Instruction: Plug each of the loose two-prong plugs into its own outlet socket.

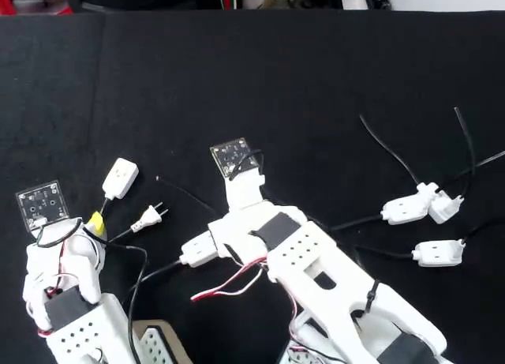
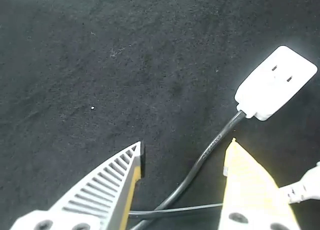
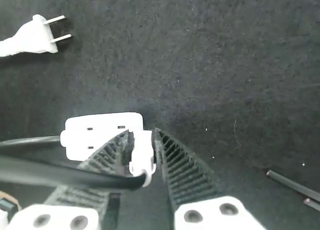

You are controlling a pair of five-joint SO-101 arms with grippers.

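The right gripper (image 3: pixel 142 135) is clamping a white plug (image 3: pixel 142 157) against a socket (image 3: pixel 97 132); a skewed push is risking bent prongs or the socket sliding away. The left gripper (image 2: pixel 185 144) is hanging open beside the loose plug (image 1: pixel 148 217)

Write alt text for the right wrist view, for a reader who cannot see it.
The right gripper is shut on a white plug at one end of a white outlet socket lying on the black cloth, with a black cord crossing in front. A loose two-prong plug lies farther off, its prongs bare.
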